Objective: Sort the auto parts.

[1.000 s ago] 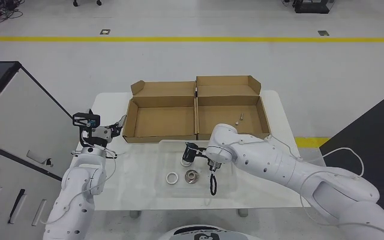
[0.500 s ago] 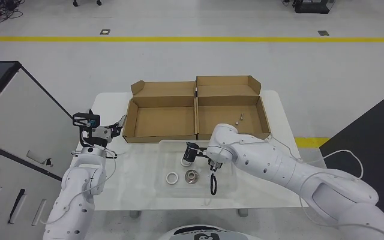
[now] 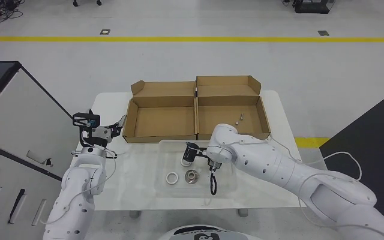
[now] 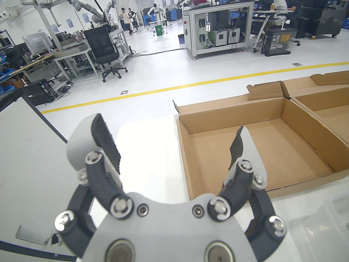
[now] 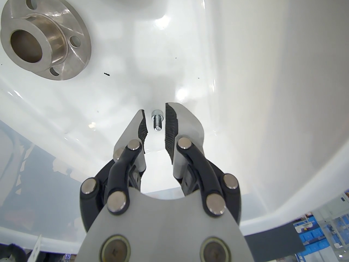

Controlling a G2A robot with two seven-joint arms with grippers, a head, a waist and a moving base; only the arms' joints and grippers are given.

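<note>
R gripper low in tray, tips slightly apart, straddling bolt. L gripper spread wide, beside box.

A yellow line crosses the floor behind the white table, and a black office chair stands beyond it.

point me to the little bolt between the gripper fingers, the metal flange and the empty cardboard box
bolt (image 5: 156, 121), right wrist view, on its threaded shank
metal flange (image 5: 45, 46), right wrist view, on the raised hub
empty cardboard box (image 3: 162, 123), top view, on its bare floor
</note>
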